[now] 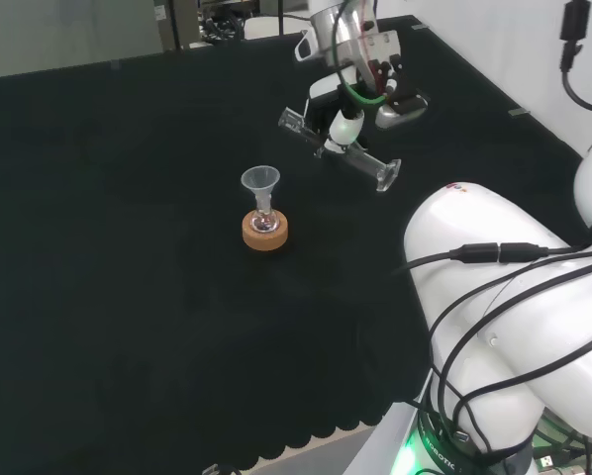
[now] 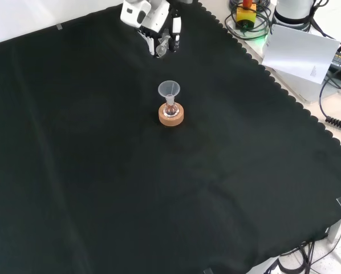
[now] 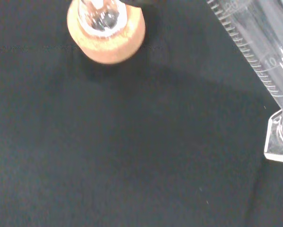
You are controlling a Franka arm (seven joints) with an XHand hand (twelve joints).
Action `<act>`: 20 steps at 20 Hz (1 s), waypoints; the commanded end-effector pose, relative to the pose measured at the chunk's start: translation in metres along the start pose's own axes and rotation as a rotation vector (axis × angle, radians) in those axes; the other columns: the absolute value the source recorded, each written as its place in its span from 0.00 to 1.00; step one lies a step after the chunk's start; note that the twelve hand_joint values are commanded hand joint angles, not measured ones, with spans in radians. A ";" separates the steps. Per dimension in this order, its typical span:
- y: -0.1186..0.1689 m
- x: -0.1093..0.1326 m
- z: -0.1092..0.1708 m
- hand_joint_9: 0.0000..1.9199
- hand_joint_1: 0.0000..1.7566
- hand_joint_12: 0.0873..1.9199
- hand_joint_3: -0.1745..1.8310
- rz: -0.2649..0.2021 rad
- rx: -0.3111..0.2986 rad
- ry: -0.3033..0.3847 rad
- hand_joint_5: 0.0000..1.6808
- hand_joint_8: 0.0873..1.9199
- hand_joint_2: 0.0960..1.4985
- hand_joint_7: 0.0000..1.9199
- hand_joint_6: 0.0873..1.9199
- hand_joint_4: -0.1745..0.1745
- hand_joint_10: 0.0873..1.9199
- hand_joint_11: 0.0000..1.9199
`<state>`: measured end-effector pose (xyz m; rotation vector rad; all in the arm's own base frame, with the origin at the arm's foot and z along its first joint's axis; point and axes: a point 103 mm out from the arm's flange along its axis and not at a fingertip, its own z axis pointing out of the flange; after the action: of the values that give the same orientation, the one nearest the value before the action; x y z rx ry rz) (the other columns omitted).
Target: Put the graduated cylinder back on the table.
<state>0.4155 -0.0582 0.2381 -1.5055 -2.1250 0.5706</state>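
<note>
— Fingers [image 1: 347, 127] first: what do we see?

— We see them curled round the middle of the graduated cylinder [image 1: 338, 148], so the hand [image 1: 360, 94] grips it. In the head view the cylinder lies nearly level and clear of the cloth, its mouth toward that view's left and its flat foot toward the right.

— And from the wrist?

— There we see the cylinder's ruled wall and its foot [image 3: 279, 139] close by, with printed scale lines and a figure or two that we leave unread. We cannot tell whether anything is inside it.

— What other vessels do we have?

— A small flask [image 1: 266, 224] sits upright on a cork ring [image 1: 265, 234], with a clear funnel [image 1: 260, 182] standing in its neck. In the head view it stands below and left of the hand, well apart from the cylinder. In the front view the funnel [image 2: 169, 89] and cork ring [image 2: 171, 115] are just below the hand [image 2: 159, 28]. We cannot make out the flask's contents.

— And the surface?

— A black cloth [image 2: 102, 188] with a scalloped edge covers the bench. Beyond its edge in the front view we see cables [image 2: 339, 91] and a white sheet [image 2: 301, 54].
</note>
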 end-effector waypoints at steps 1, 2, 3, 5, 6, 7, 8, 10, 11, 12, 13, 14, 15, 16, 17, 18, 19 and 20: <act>0.005 0.003 -0.002 0.81 0.63 0.31 0.09 -0.095 -0.109 0.037 0.60 0.11 0.72 0.70 0.48 0.38 0.00 0.74; 0.006 0.002 -0.002 0.81 0.63 0.31 0.09 -0.101 -0.119 0.043 0.60 0.11 0.72 0.70 0.48 0.38 0.00 0.74; 0.007 0.001 -0.003 0.81 0.63 0.31 0.09 -0.106 -0.133 0.048 0.60 0.11 0.72 0.70 0.48 0.38 0.00 0.74; 0.011 -0.001 -0.003 0.81 0.63 0.31 0.09 -0.116 -0.159 0.059 0.60 0.10 0.72 0.70 0.48 0.38 0.00 0.74; 0.012 -0.002 -0.003 0.81 0.63 0.31 0.09 -0.120 -0.175 0.065 0.60 0.10 0.72 0.70 0.48 0.38 0.00 0.74; 0.015 -0.003 -0.002 0.81 0.63 0.31 0.09 -0.125 -0.192 0.074 0.60 0.10 0.72 0.70 0.48 0.38 0.00 0.74; 0.017 -0.005 -0.002 0.81 0.63 0.31 0.09 -0.130 -0.211 0.085 0.60 0.10 0.72 0.70 0.48 0.38 0.00 0.74; 0.024 -0.009 -0.001 0.81 0.63 0.31 0.09 -0.140 -0.249 0.103 0.60 0.10 0.72 0.70 0.48 0.38 0.00 0.74; 0.028 -0.012 -0.001 0.81 0.63 0.31 0.09 -0.145 -0.268 0.115 0.60 0.10 0.72 0.70 0.48 0.38 0.00 0.74; 0.031 -0.014 0.000 0.81 0.63 0.31 0.09 -0.150 -0.285 0.128 0.60 0.10 0.72 0.70 0.48 0.38 0.00 0.74; 0.035 -0.016 0.000 0.81 0.63 0.31 0.09 -0.154 -0.301 0.137 0.60 0.10 0.72 0.70 0.48 0.38 0.00 0.74; 0.038 -0.018 0.001 0.81 0.63 0.31 0.09 -0.158 -0.321 0.144 0.60 0.10 0.72 0.70 0.48 0.38 0.00 0.74; 0.041 -0.020 0.002 0.81 0.63 0.31 0.09 -0.163 -0.344 0.155 0.60 0.10 0.72 0.70 0.48 0.38 0.00 0.74; 0.044 -0.023 0.002 0.81 0.63 0.31 0.09 -0.168 -0.368 0.168 0.60 0.10 0.72 0.70 0.48 0.38 0.00 0.74; 0.047 -0.026 0.003 0.81 0.63 0.31 0.09 -0.172 -0.387 0.175 0.60 0.10 0.72 0.70 0.48 0.38 0.00 0.74; 0.051 -0.028 0.003 0.81 0.63 0.31 0.09 -0.175 -0.407 0.183 0.60 0.10 0.72 0.70 0.48 0.38 0.00 0.74; 0.054 -0.031 0.004 0.81 0.63 0.31 0.09 -0.177 -0.421 0.189 0.60 0.10 0.72 0.70 0.48 0.38 0.00 0.74; 0.057 -0.033 0.004 0.81 0.63 0.31 0.09 -0.180 -0.436 0.198 0.60 0.10 0.72 0.70 0.48 0.38 0.00 0.74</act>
<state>0.4543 -0.0624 0.2128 -1.4823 -2.2768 0.0194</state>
